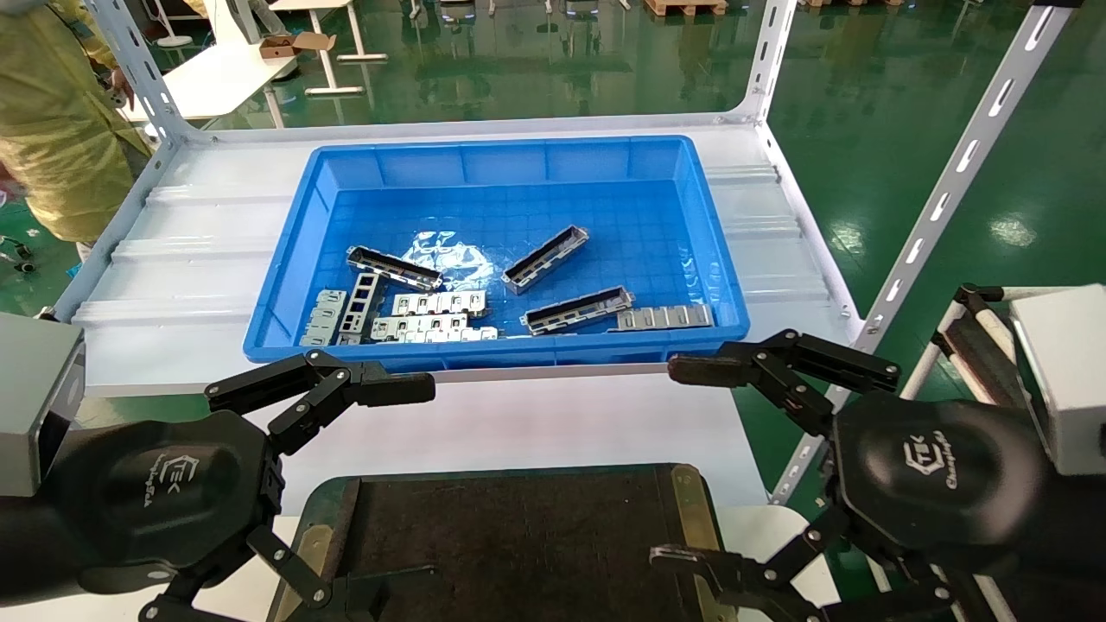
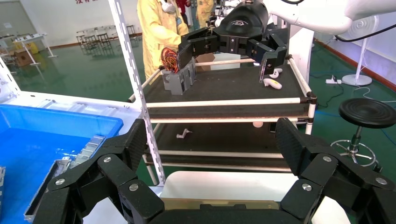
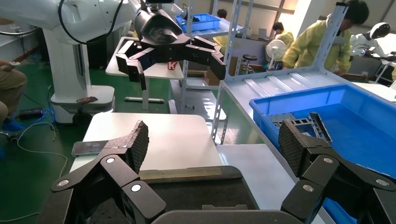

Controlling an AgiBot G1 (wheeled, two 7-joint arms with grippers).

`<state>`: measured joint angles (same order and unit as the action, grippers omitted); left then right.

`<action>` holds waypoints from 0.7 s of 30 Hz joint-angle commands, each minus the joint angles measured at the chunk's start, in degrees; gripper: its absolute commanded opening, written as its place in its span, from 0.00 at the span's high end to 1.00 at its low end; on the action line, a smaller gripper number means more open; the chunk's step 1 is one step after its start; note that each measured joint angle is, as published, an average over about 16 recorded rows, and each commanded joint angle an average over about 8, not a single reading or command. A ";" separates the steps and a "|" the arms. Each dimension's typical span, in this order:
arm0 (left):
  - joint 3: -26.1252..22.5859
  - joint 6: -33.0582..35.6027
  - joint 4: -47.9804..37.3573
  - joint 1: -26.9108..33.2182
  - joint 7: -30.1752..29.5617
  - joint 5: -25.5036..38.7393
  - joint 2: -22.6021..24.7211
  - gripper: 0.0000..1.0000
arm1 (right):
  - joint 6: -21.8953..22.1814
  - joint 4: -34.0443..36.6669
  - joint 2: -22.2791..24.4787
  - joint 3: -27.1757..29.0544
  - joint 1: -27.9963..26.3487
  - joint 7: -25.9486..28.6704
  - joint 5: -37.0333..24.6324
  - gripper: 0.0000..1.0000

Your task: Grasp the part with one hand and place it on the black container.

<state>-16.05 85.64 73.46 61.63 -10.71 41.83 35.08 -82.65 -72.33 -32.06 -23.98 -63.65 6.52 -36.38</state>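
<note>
Three silver-grey channel parts lie in the blue bin: one at left [image 1: 393, 268], one in the middle [image 1: 546, 258] and one nearer the front [image 1: 577, 310]. Flat slotted plates [image 1: 432, 303] lie among them. The black container [image 1: 518, 536] sits below the bin, at the near edge of the head view. My left gripper [image 1: 402, 492] hangs open over the container's left end. Over its right end my right gripper [image 1: 674, 465] is open too. Neither holds anything. The right wrist view shows the container [image 3: 196, 193] under the spread right gripper [image 3: 215, 144]. The left gripper [image 2: 212, 144] is equally wide.
The blue bin [image 1: 518, 147] rests on a white shelf [image 1: 207, 250] framed by slotted uprights [image 1: 959, 164]. A cart with black shelves [image 2: 224, 86] stands to my right. A person in yellow [image 1: 52, 130] stands at far left. A white table [image 3: 154, 135] lies beneath the container.
</note>
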 commanded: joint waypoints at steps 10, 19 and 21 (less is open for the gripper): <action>0.00 0.00 0.00 0.00 0.00 0.00 0.00 0.00 | 0.00 0.00 0.00 0.00 0.00 0.00 0.00 0.00; 0.00 0.00 0.00 0.00 0.00 0.00 0.00 0.00 | 0.00 0.00 0.00 0.00 0.00 0.00 0.00 0.00; 0.00 0.00 0.00 0.00 0.00 0.00 0.00 0.00 | 0.00 0.00 0.00 0.00 0.00 0.00 0.00 0.00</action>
<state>-16.05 85.64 73.46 61.63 -10.71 41.83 35.08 -82.65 -72.33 -32.06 -23.98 -63.65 6.52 -36.38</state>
